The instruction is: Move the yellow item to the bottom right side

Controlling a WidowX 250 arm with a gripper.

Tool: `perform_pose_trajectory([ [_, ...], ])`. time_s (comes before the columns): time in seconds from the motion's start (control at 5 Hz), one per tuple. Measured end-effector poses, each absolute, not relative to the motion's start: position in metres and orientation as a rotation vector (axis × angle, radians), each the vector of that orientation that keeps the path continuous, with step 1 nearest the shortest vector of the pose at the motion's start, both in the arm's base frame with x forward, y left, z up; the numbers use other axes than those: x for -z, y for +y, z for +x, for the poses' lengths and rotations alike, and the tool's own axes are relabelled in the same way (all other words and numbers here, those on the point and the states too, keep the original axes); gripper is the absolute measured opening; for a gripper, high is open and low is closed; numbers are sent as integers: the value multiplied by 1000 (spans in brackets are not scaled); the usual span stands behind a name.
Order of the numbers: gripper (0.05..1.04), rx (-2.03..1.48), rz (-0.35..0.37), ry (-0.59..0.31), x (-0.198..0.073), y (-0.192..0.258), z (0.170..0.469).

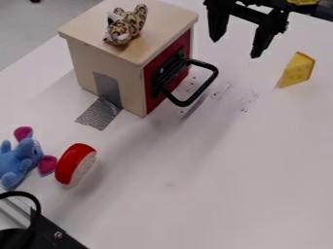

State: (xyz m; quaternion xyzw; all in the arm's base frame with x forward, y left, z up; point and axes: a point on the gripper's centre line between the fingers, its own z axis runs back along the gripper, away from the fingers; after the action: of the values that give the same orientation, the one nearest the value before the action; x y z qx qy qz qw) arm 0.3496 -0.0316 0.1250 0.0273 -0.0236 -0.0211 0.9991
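Observation:
The black gripper (238,43) hangs at the top right of the camera view, its two fingers spread wide with nothing between them. To its right, a yellow cheese-like wedge (298,70) stands on the white table (214,194), near the right edge. The gripper and the wedge are apart.
A wooden box (104,63) with a red door and black handle (207,83) stands upper left, a leopard-print toy (125,25) on top. Lower left are a blue plush (18,159), a red-and-white round toy (75,164) and a black metal part (52,236).

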Motion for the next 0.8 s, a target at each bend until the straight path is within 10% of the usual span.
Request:
perform_pose_trajectory([
  [0.8,1000,83,47,16,-57,-50,436],
])
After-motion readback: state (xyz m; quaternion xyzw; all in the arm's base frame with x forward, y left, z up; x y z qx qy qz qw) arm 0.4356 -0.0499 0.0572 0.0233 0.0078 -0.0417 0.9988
